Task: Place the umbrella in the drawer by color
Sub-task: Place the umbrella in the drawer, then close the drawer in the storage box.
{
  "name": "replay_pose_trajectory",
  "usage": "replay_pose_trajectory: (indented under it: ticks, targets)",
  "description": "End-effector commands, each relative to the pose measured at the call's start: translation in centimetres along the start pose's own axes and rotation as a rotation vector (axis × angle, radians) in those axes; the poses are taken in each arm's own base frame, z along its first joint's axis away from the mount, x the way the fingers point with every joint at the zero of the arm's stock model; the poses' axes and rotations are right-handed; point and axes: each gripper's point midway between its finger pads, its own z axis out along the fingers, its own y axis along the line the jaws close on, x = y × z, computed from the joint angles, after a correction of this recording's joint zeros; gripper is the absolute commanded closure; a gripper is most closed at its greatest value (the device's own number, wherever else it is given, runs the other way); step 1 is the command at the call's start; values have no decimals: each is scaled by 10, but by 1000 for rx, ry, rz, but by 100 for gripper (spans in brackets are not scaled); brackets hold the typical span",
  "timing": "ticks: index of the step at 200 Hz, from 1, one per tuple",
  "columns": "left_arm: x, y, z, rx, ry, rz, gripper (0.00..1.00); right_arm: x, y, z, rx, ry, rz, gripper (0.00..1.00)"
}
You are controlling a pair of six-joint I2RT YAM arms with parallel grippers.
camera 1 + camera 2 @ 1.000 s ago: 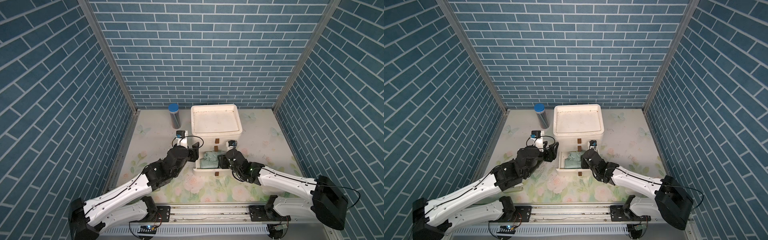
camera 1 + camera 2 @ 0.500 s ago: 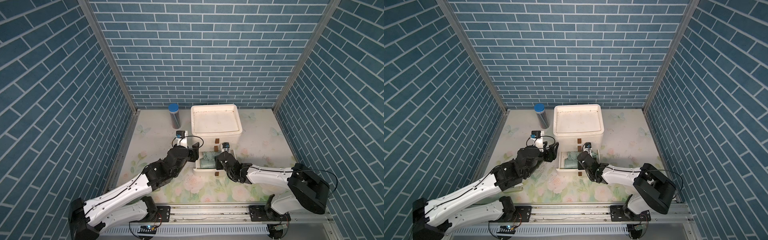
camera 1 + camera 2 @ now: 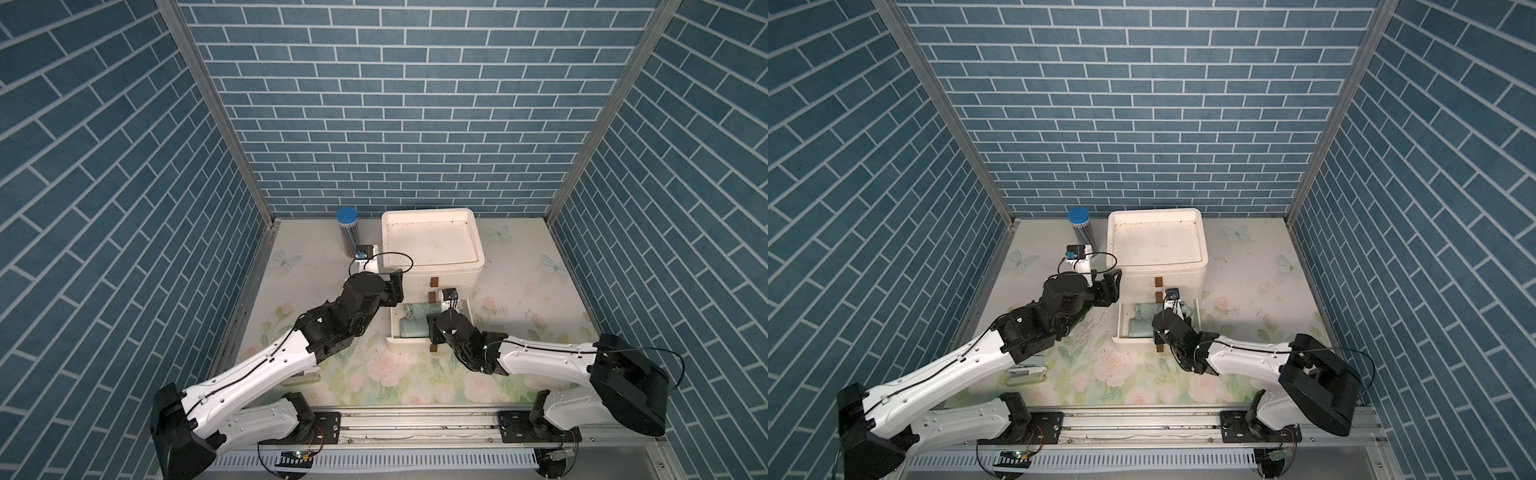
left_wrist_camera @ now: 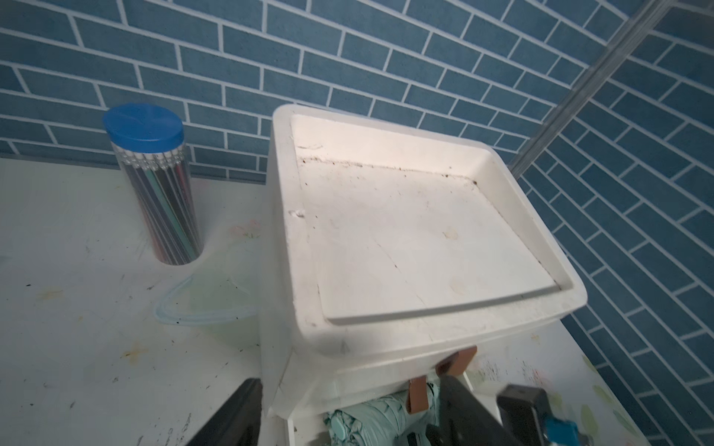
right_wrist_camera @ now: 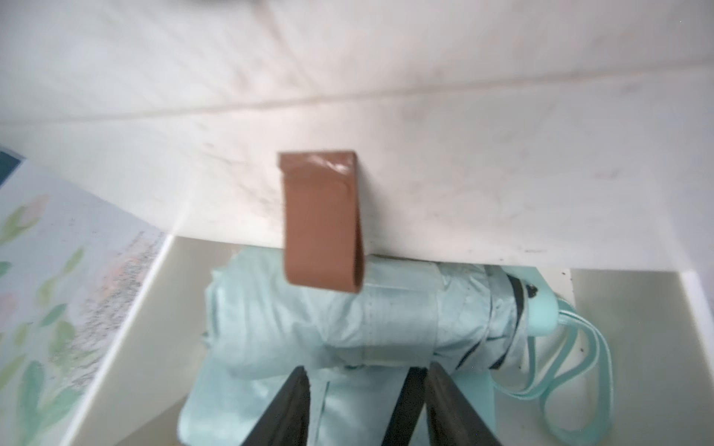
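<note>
- Right gripper (image 5: 367,390): it reaches from the near edge of the table into the open bottom drawer (image 3: 409,343). Its dark fingers (image 5: 293,401) stand partly apart and rest on a pale mint bundle (image 5: 239,405) at the drawer's front. Fabric shows between them, but whether they pinch it cannot be told.
- Umbrella (image 5: 347,324): it is mint, folded and strapped, and lies crosswise inside the drawer just behind that bundle. Its handle and wrist loop point toward one side wall. It touches the drawer floor and is partly tucked under the unit.
- Progress, as a judgement: placing looks nearly complete, since no other umbrella shows on the floral mat (image 3: 316,266). What seems left is to free the right fingers, draw that arm clear and push the drawer shut. The pull tabs (image 5: 322,220) are all brown, so the colour match cannot be checked.
- Left gripper (image 3: 398,286): it hangs beside the near left corner of the drawer unit (image 3: 478,266). Its fingers (image 4: 232,417) are spread wide and hold nothing.
- Upper drawers: both are closed.
- Pencil tube (image 3: 348,232): it has a blue lid and stands upright by the back wall, just beside the unit.
</note>
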Motion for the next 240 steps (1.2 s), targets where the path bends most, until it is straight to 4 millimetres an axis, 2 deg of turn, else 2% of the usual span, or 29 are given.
replay_pose_trajectory:
  ticks: [1, 31, 49, 88, 129, 165, 185, 214, 227, 240]
  targets:
    - [-16, 19, 12, -70, 8, -37, 24, -9, -4, -10, 11, -40, -2, 60]
    - [-32, 19, 29, -68, 2, -35, 25, -17, 1, -10, -19, -88, 19, 68]
    - [-34, 21, 41, -68, 15, -33, 25, -17, 2, -4, -11, -101, 21, 72]
    - [-21, 24, 61, -66, 65, -23, 30, -5, 3, 22, 44, -70, -9, 78]
    - [-1, 30, 73, -77, 114, 1, 35, 4, 5, 43, 73, -36, -40, 79]
    - [8, 30, 76, -68, 136, 7, 37, 20, 8, 48, 70, 46, -80, 79]
    - [11, 31, 77, -70, 141, 5, 37, 17, 8, 34, 66, 48, -88, 74]
    - [9, 32, 78, -79, 137, 2, 37, 0, 15, -9, -2, -35, -74, 58]
    - [6, 31, 79, -79, 130, 3, 37, 1, 17, -27, -40, -67, -75, 54]
    - [4, 32, 80, -84, 122, 8, 37, 10, 21, -42, -94, -86, -76, 51]
